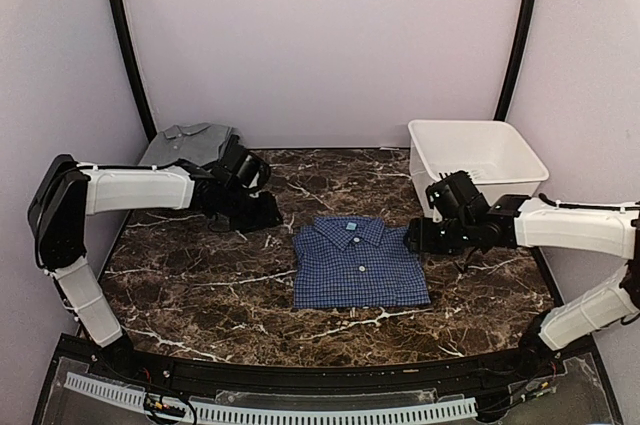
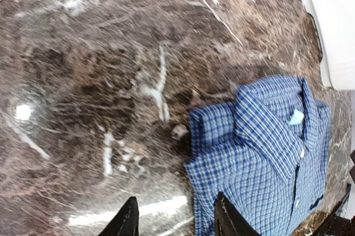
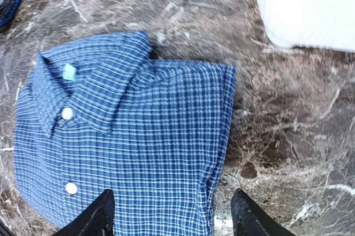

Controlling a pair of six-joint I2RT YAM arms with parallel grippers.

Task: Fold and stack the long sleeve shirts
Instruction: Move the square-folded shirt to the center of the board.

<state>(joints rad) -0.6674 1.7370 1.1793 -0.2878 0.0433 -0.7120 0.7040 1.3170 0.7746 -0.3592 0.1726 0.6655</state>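
neatly folded, blue shirt (image 1: 358, 263) lies on table (image 1: 200, 285).

Open tabletop (image 1: 200, 275) flanks the blue shirt (image 1: 358, 263); tub (image 1: 480, 150) blocks far-right.

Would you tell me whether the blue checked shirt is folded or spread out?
Folded: the blue checked shirt lies as a compact rectangle, collar up, no sleeves showing.
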